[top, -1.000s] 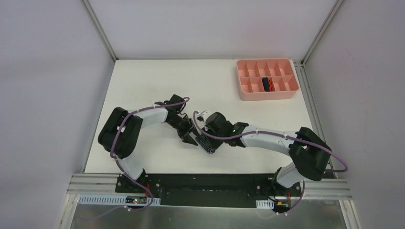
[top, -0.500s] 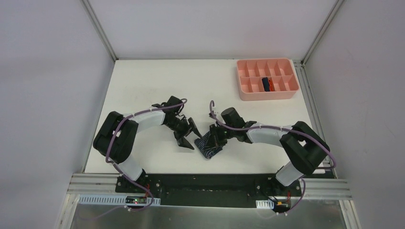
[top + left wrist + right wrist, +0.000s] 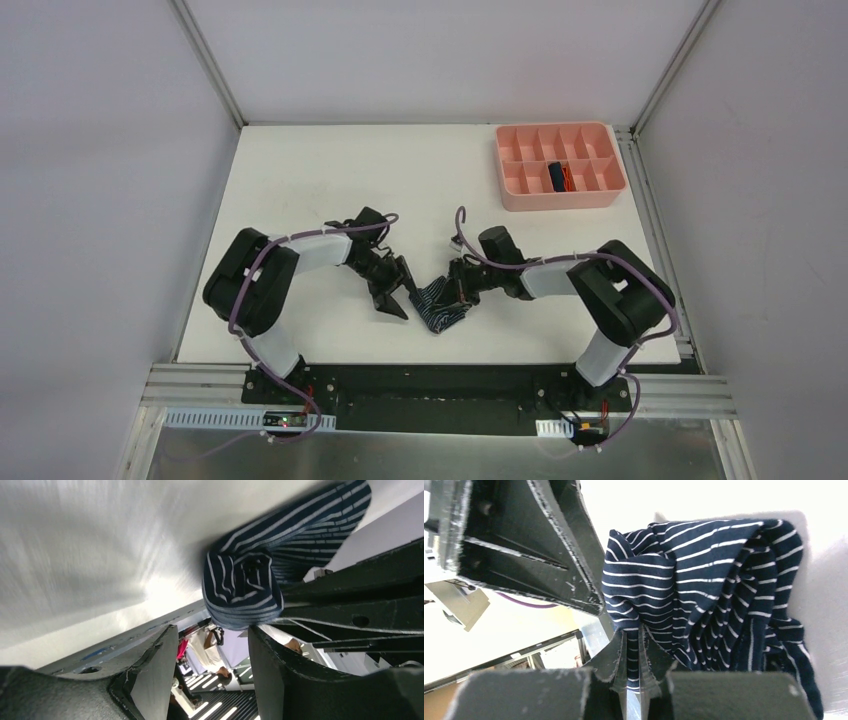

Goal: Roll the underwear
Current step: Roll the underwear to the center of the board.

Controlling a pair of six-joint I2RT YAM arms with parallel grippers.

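No text, labels or numbers legible, none on the striped underwear (image 3: 704, 580)

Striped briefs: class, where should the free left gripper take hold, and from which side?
Probably the bunched end of the striped briefs, approached from the left by the open left gripper: that end faces it as a thick bundle, while the right gripper pinches the far side.
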